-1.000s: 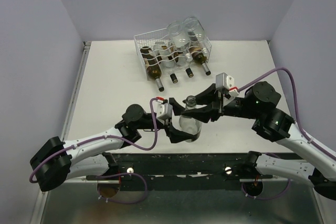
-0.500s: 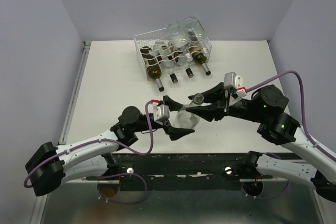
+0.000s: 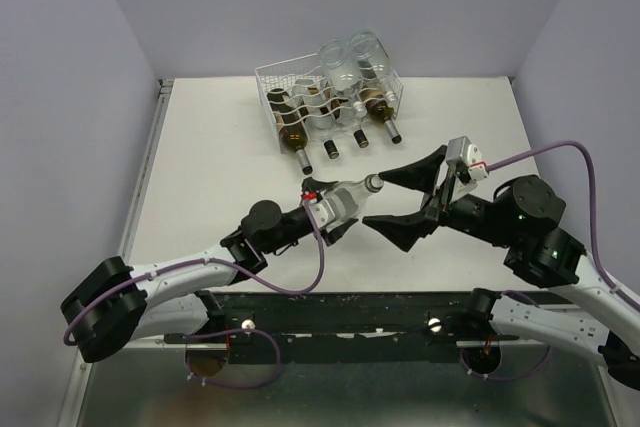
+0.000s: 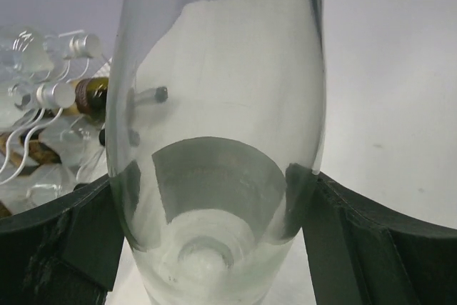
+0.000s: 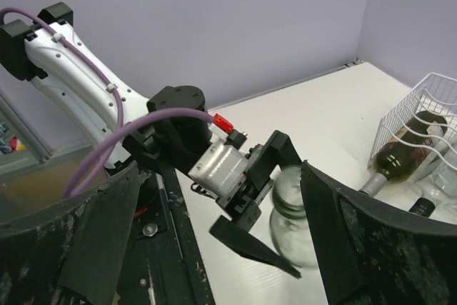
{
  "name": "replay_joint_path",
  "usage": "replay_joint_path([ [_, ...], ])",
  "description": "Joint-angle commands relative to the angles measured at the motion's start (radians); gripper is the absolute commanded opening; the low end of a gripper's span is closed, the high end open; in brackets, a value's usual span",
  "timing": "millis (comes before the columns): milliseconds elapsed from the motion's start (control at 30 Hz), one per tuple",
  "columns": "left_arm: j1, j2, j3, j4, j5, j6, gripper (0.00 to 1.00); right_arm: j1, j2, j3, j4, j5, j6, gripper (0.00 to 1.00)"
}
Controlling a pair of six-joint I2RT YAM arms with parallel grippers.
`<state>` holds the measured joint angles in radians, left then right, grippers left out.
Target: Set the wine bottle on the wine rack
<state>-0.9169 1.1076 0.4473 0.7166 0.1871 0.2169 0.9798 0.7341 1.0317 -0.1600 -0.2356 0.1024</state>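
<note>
Left pincer (image 3: 333, 217) clamped the clear glass wine bottle (image 3: 346, 199) by its base above the white tabletop (image 3: 210, 157), well apart from the white wire-grid wine rack (image 3: 268, 77); right pincer (image 3: 375, 199) gaped apart. Carrying it level into a free cradle seemed wisest

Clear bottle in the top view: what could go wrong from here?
The left gripper alone clamps the smooth clear bottle at its wide lower body, the right gripper open near the neck: it could slip or droop. The wine rack already holds several bottles, two stacked on top; sliding this one in could knock them.
</note>
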Motion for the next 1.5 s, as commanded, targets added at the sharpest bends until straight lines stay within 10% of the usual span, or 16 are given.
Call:
replay_joint_path([
  [0, 0.010, 0.009, 0.001, 0.217, -0.092, 0.145, 0.00, 0.014, -0.015, 0.019, -0.056, 0.122, 0.063, 1.00],
  [600, -0.062, 0.190, 0.021, 0.355, -0.124, 0.878, 0.00, 0.013, 0.197, 0.264, -0.748, 0.533, 0.255, 0.97],
  [1467, -0.129, 0.380, 0.070, 0.506, -0.163, 1.072, 0.00, 0.014, 0.453, 0.125, -0.888, 0.440, 0.350, 0.75],
])
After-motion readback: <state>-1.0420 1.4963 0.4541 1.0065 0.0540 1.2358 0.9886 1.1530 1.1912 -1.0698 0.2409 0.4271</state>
